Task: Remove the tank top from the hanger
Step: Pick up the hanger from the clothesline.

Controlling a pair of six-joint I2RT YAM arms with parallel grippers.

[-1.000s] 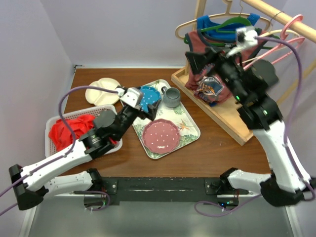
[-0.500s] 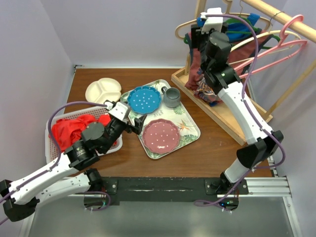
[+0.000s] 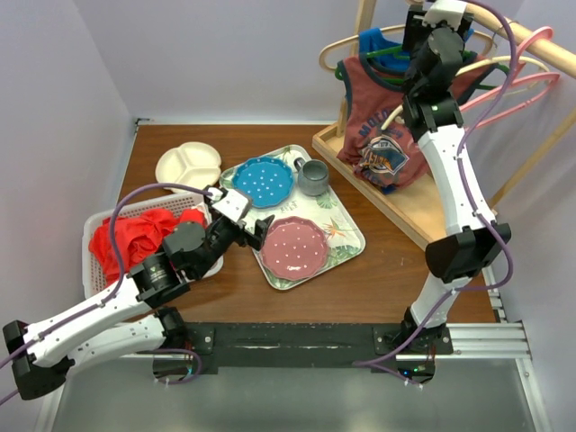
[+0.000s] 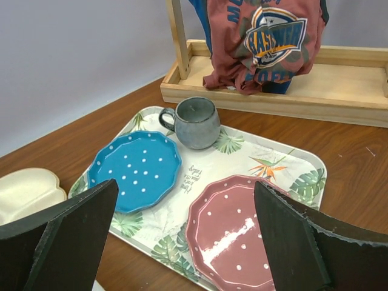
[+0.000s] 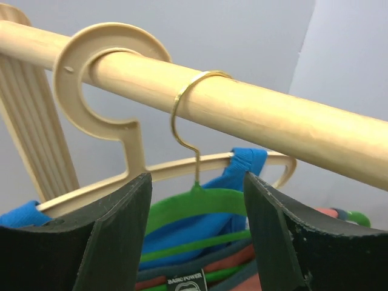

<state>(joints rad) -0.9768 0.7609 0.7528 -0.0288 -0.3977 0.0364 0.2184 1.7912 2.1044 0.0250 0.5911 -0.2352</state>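
Note:
A maroon tank top with a printed front hangs on a green hanger. The hanger's gold hook rests over the wooden rail. Behind it a blue tank top hangs on a beige hanger. My right gripper is raised to the rail. Its jaws stand apart on either side of the green hanger's top and do not touch it. The black collar label shows just below. My left gripper hovers open and holds nothing over the tray's left edge; the maroon tank top hangs far beyond it.
A leaf-print tray carries a blue plate, a pink plate and a grey mug. A cream divided plate lies behind a white basket of red cloth. Pink hangers hang over the rack's wooden base.
My right arm has swung from in front of the maroon tank top to the rail, and its jaws have narrowed. My left arm has drawn back from the blue plate towards the near side.

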